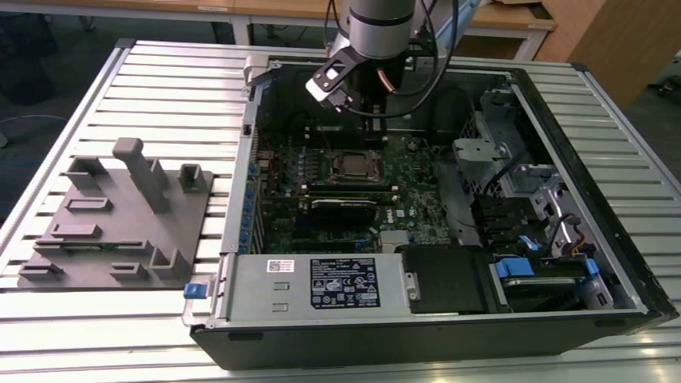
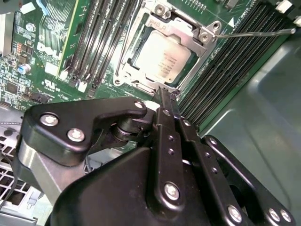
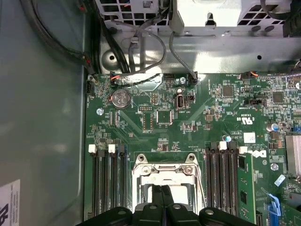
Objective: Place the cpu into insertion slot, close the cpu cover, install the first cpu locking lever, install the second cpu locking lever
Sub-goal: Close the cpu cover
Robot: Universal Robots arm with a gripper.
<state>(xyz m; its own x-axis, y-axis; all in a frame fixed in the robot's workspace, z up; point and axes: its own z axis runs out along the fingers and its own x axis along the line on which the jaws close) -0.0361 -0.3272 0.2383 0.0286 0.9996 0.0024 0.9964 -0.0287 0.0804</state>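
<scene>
The cpu (image 2: 164, 59) lies flat in the insertion slot (image 1: 352, 164) on the green motherboard, its silver top showing. Around it the cpu cover (image 2: 186, 33) lies down as a silver frame; in the first wrist view the cpu cover (image 3: 164, 165) sits just beyond the fingertips. A thin locking lever (image 2: 256, 33) sticks out sideways from one corner of the socket. My gripper (image 2: 168, 100) is shut with nothing between its black fingers, tips hovering at the socket's edge. In the exterior view my gripper (image 1: 362, 96) hangs above the board at the far end of the case.
Black memory slots (image 2: 221, 70) flank the socket on both sides. A drive cage and cables (image 1: 500, 159) fill the case on the exterior view's right, and a power supply (image 1: 319, 283) sits at its near end. A grey fixture plate (image 1: 117, 215) stands on the table on the exterior view's left.
</scene>
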